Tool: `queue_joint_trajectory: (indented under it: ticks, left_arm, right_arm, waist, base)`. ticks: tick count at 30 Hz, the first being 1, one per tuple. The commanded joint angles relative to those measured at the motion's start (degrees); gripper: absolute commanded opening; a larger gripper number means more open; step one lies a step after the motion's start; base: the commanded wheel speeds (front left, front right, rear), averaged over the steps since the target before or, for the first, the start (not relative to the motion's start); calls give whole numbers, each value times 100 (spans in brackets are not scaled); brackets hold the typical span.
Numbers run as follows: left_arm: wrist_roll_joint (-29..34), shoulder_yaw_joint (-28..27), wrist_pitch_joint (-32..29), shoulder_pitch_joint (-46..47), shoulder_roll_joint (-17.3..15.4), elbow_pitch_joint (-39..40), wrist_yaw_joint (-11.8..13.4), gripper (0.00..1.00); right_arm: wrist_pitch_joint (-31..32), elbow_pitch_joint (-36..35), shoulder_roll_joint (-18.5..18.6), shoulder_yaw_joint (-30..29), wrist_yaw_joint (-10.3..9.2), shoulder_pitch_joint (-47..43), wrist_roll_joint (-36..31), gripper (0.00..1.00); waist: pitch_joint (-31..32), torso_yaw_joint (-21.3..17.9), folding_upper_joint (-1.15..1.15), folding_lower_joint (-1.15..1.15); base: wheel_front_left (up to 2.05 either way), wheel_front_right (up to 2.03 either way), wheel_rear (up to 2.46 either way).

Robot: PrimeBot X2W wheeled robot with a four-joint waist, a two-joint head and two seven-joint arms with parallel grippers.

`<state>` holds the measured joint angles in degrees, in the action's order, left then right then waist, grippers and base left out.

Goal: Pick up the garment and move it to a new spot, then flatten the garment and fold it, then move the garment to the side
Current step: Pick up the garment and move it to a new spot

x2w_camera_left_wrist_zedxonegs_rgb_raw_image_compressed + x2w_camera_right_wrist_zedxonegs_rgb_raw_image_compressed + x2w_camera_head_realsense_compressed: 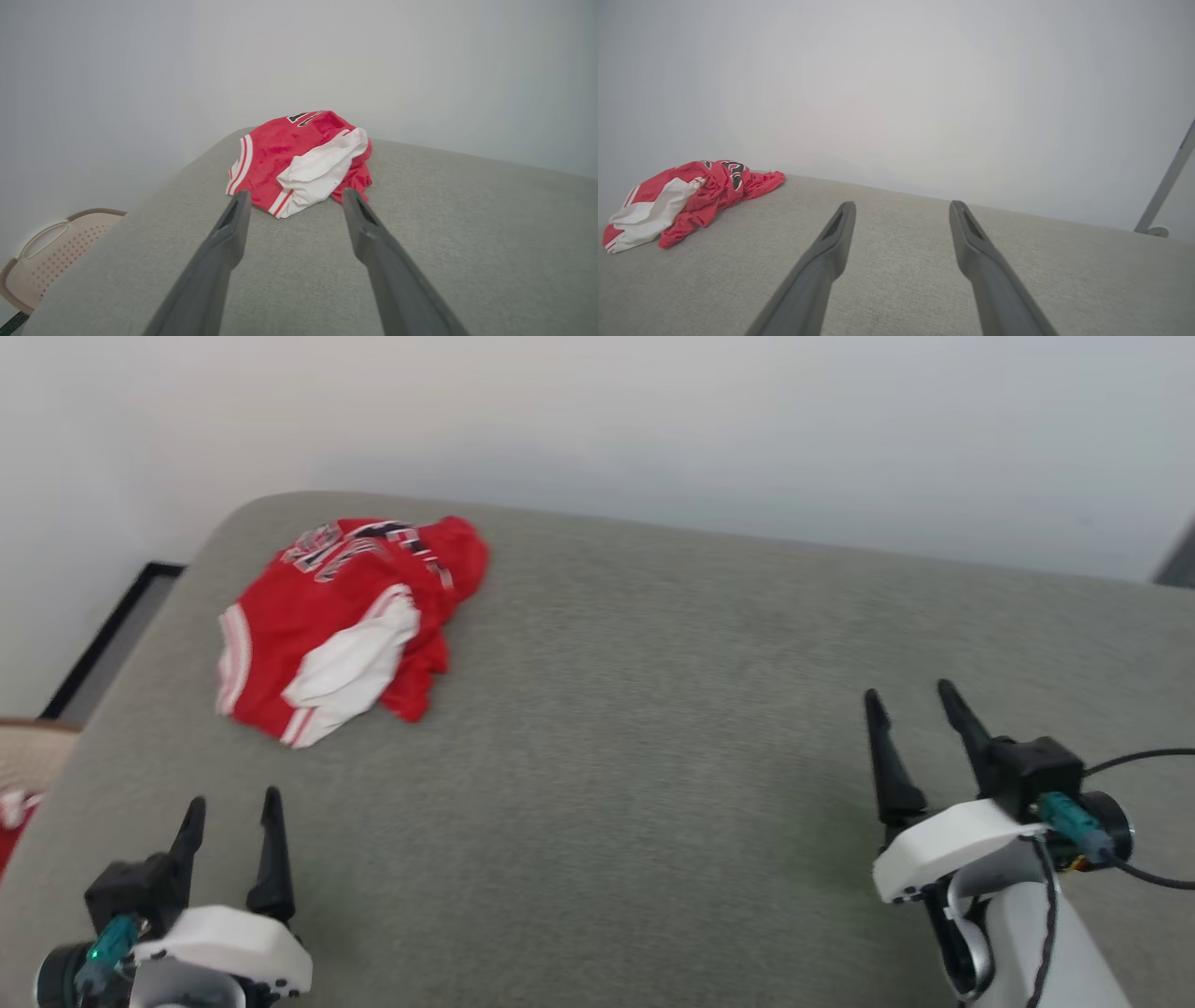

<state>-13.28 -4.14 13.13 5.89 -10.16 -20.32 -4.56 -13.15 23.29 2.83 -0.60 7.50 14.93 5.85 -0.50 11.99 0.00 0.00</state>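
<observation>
1. The grey cushion [672, 728]: its far-left corner is rounded, so a dragged shirt could slide off.
2. The garment [336, 625]: crumpled near that corner. Pinching a single layer risks leaving it bunched.
3. The left gripper [233, 800] and right gripper [907, 687]: both spread and empty, over the cushion's near side.

open cushion [653, 756] before garment [345, 616], wall [653, 420] behind

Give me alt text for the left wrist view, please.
A crumpled red garment with a white sleeve lies on the grey cushion, just beyond the open left pincer. A beige perforated basket sits lower left, beside the cushion.
</observation>
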Motion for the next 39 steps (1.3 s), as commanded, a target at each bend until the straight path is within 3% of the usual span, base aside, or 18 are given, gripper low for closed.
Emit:
queue_joint_trajectory:
  ticks: [1, 14, 19, 25, 30, 32, 34, 39]
  left_arm:
    - [159, -122, 67, -136, 38, 87, 36, 100]
    - [644, -612, 183, -623, 338, 319, -20, 100]
    - [814, -634, 218, -560, 366, 285, -106, 100]
    - [854, -293, 216, 68, 25, 163, -249, 100]
    - [387, 219, 215, 1190, -726, -196, -294, 100]
    - [-125, 443, 214, 1713, -1136, -538, -282, 100]
    - [-793, 835, 214, 2470, -1815, -1121, -284, 100]
    - [-2406, 1854, 10, 3477, -2818, -1917, -283, 100]
  right_arm:
    - [-67, 1, 8, 166, -2, 27, -94, 100]
    - [-191, 149, 12, 1059, -3, 58, -354, 100]
    - [-214, 205, 17, 1210, -3, 91, -432, 100]
    - [-213, 175, 12, 1238, -3, 223, -473, 100]
    - [-213, 61, 13, 1294, -3, 435, -539, 100]
    - [-213, 21, 14, 1307, -3, 557, -600, 100]
    - [-213, -54, 5, 1392, -3, 747, -652, 100]
    - [-212, -316, 9, 1497, -4, 980, -645, 100]
  waist:
    - [3, 356, 0, 0]
    - [94, 1101, 0, 0]
    - [75, 1070, 0, 0]
    - [-230, 761, 0, 0]
    - [-793, 285, 0, 0]
    - [-1053, 87, 0, 0]
    - [-1439, -249, 0, 0]
    - [-2059, -760, 0, 0]
  base:
    - [0, 0, 0]
    - [0, 0, 0]
    - [0, 0, 0]
    - [0, 0, 0]
    - [0, 0, 0]
    - [0, 0, 0]
    - [0, 0, 0]
    - [0, 0, 0]
